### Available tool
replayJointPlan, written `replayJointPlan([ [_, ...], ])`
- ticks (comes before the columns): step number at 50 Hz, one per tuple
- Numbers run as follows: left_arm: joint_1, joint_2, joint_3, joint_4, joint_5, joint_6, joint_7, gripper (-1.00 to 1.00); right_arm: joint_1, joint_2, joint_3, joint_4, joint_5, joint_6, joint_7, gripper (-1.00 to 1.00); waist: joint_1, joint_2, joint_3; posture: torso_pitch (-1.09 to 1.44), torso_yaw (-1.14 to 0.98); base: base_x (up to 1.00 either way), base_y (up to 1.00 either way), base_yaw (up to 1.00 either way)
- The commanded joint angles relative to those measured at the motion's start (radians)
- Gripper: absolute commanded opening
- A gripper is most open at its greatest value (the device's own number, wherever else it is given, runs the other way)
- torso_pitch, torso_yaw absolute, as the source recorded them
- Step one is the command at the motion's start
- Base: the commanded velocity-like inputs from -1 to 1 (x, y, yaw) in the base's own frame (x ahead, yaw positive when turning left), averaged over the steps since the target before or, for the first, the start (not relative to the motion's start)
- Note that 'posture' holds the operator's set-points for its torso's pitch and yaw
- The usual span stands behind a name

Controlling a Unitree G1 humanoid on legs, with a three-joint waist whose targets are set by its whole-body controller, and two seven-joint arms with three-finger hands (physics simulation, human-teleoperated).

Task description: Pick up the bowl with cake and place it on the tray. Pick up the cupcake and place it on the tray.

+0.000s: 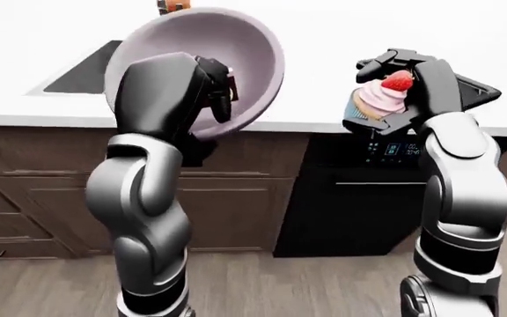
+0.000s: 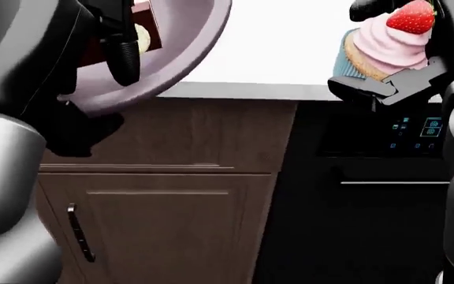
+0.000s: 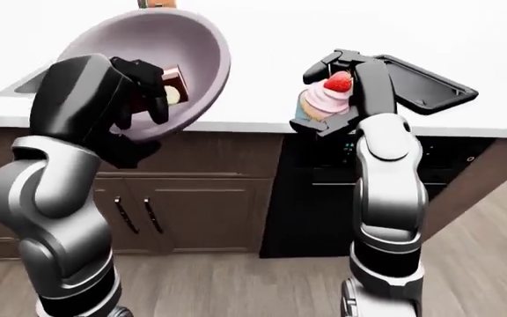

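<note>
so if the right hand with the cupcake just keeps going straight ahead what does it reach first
Most likely the dark tray, lying on the white counter just beyond and right of the right hand holding the cupcake. Nothing shows between them, though depth is hard to judge.
</note>
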Motion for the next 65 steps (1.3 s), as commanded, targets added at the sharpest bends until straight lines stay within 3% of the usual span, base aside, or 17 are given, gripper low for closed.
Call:
replayJointPlan([
  [1,-0.041,0.008,0.002,-0.035,-0.006,-0.02,0.033,-1.0,-0.034,-0.003,0.0,-0.022,0.002,-0.026,-0.005,-1.0,0.01,-0.005,-0.023,0.0,0.0,-0.13,-1.0,0.0],
  [8,-0.035,0.011,0.004,-0.036,-0.01,-0.021,0.037,-1.0,-0.041,-0.005,0.005,-0.044,0.003,-0.001,-0.003,-1.0,0.0,0.062,-0.016,0.0,0.0,-0.13,-1.0,0.0],
  [10,-0.032,0.011,0.005,-0.034,-0.011,-0.022,0.042,-1.0,-0.039,-0.003,0.004,-0.032,0.005,-0.016,-0.007,-1.0,0.011,0.122,-0.035,0.0,0.0,-0.12,-1.0,0.0],
  [15,-0.031,0.012,0.005,-0.033,-0.011,-0.019,0.043,-1.0,-0.035,-0.003,0.0,-0.021,0.009,-0.03,-0.009,-1.0,-0.001,0.122,-0.054,0.0,0.0,-0.12,-1.0,0.0],
  [18,-0.033,0.011,0.003,-0.033,-0.01,-0.018,0.041,-1.0,-0.037,-0.005,0.002,-0.025,0.01,-0.025,-0.008,-1.0,0.003,0.069,-0.025,0.0,0.0,-0.13,-1.0,0.0],
  [20,-0.034,0.012,0.004,-0.031,-0.011,-0.019,0.042,-1.0,-0.038,-0.005,0.002,-0.027,0.01,-0.023,-0.008,-1.0,-0.003,-0.061,-0.06,0.0,0.0,-0.12,-1.0,0.0],
  [21,-0.034,0.012,0.003,-0.031,-0.011,-0.019,0.041,-1.0,-0.039,-0.006,0.002,-0.027,0.011,-0.024,-0.008,-1.0,-0.004,0.008,-0.025,0.0,0.0,-0.12,-1.0,0.0],
  [29,-0.043,0.015,0.006,-0.037,-0.008,-0.017,0.029,-1.0,-0.05,-0.008,0.005,-0.051,0.007,-0.002,-0.004,-1.0,-0.007,0.07,-0.009,0.0,0.0,-0.1,-0.84,0.0],
  [31,-0.053,0.017,0.008,-0.037,-0.007,-0.015,0.023,-1.0,-0.054,-0.01,0.006,-0.056,0.005,-0.004,-0.002,-1.0,-0.016,0.043,-0.002,0.0,0.0,0.0,0.0,0.0],
  [38,-0.059,0.021,0.011,-0.041,-0.006,-0.012,0.017,-1.0,-0.053,-0.011,0.002,-0.059,0.005,-0.006,0.0,-1.0,-0.033,0.101,-0.012,0.0,0.0,0.0,0.0,0.0],
  [43,-0.066,0.029,0.018,-0.043,-0.012,-0.011,0.011,-1.0,-0.065,-0.017,0.0,-0.07,0.003,0.015,0.0,-1.0,-0.076,0.058,-0.016,0.0,0.0,0.0,0.0,0.0],
  [44,-0.067,0.031,0.019,-0.045,-0.013,-0.009,0.01,-1.0,-0.069,-0.018,-0.002,-0.075,0.003,0.022,-0.001,-1.0,-0.077,0.09,-0.016,0.0,0.0,0.0,0.0,0.0],
  [45,-0.066,0.032,0.019,-0.047,-0.014,-0.008,0.009,-1.0,-0.07,-0.019,-0.002,-0.078,0.002,0.027,-0.003,-1.0,-0.074,0.169,-0.023,0.0,0.0,0.0,0.0,0.0],
  [48,-0.068,0.037,0.022,-0.05,-0.015,-0.007,0.005,-1.0,-0.072,-0.022,-0.002,-0.082,0.001,0.033,-0.005,-1.0,-0.056,0.1,-0.028,0.0,0.0,0.0,0.0,0.0],
  [50,-0.069,0.038,0.023,-0.048,-0.017,-0.005,0.007,-1.0,-0.076,-0.022,-0.001,-0.076,0.002,0.032,-0.006,-1.0,-0.016,0.008,-0.031,0.0,0.0,0.05,0.01,0.0],
  [52,-0.072,0.041,0.025,-0.044,-0.02,-0.005,0.009,-1.0,-0.083,-0.024,-0.002,-0.069,0.004,0.032,-0.007,-1.0,-0.017,0.004,-0.004,0.0,0.0,0.15,0.23,0.0],
  [65,-0.088,0.049,0.026,-0.053,-0.019,0.006,-0.006,-1.0,-0.106,-0.026,-0.003,-0.064,0.01,0.041,-0.014,-1.0,-0.025,0.009,-0.039,0.0,0.0,0.14,0.69,0.0],
])
